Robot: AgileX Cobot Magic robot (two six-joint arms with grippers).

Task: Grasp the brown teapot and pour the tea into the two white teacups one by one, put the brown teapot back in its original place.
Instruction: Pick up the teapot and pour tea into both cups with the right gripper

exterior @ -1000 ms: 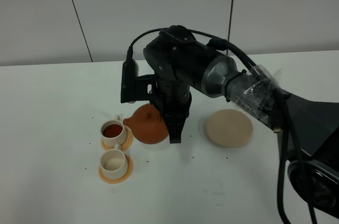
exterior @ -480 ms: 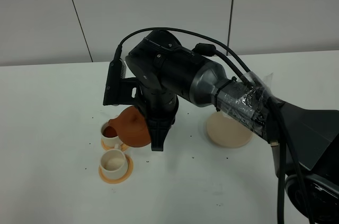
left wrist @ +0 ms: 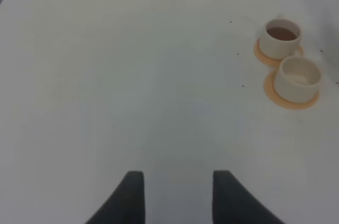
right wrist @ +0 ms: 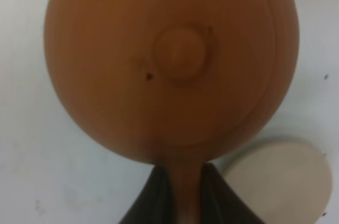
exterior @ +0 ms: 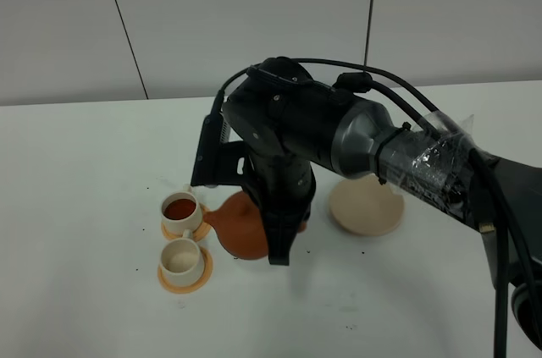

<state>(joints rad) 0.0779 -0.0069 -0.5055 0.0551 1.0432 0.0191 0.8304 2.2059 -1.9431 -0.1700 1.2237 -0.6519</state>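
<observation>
Spillage was your risk: your right claw (right wrist: 183, 181) was closed tight on the handle of the teapot (exterior: 241, 227), which hung just beside the tea-filled cup, spout short of the empty one; tipping there would have wet the table (exterior: 85, 163).

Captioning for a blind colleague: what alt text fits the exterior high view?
The right hand grips the brown teapot beside a tea-filled white teacup and, nearer the camera, an empty white teacup. A bare beige coaster lies to the right.
</observation>
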